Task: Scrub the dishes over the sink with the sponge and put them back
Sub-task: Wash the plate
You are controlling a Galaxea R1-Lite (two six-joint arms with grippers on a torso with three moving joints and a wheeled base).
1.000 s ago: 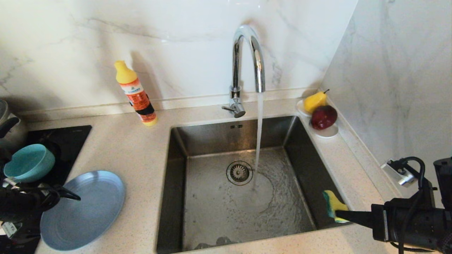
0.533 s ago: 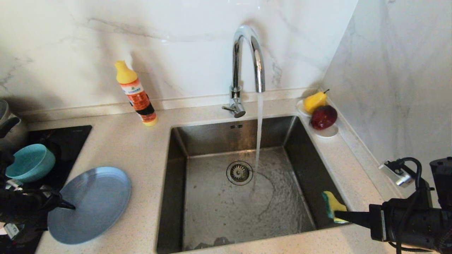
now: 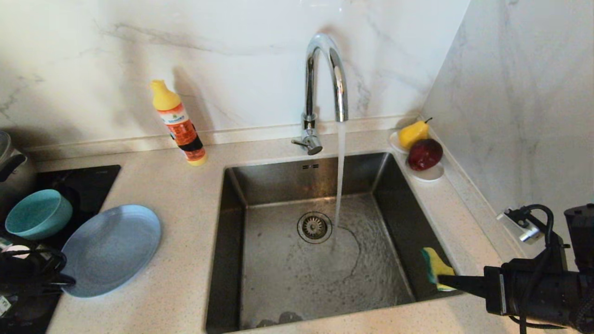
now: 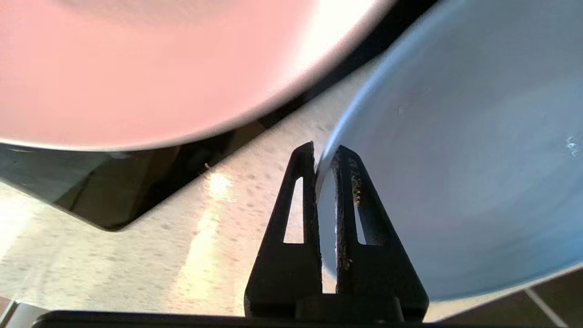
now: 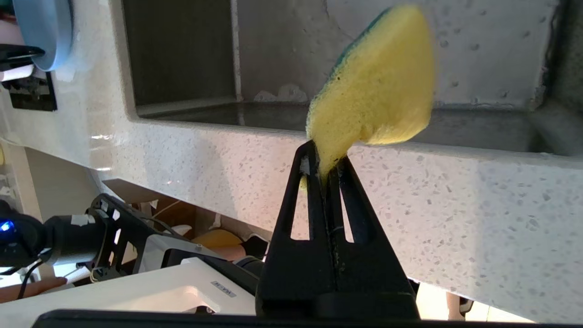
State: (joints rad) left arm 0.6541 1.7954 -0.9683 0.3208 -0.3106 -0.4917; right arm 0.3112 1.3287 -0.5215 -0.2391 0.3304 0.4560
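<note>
Grey-blue plate (image 4: pixel 455 159), rim pinched in left gripper (image 4: pixel 324 157) jaws; right gripper (image 5: pixel 324 164) jaws pinch sponge (image 5: pixel 378 86).

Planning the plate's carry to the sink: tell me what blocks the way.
Nothing visible does. The left gripper pinches the plate rim; only bare counter lies between it and the sink. The bottle stands farther back.
</note>
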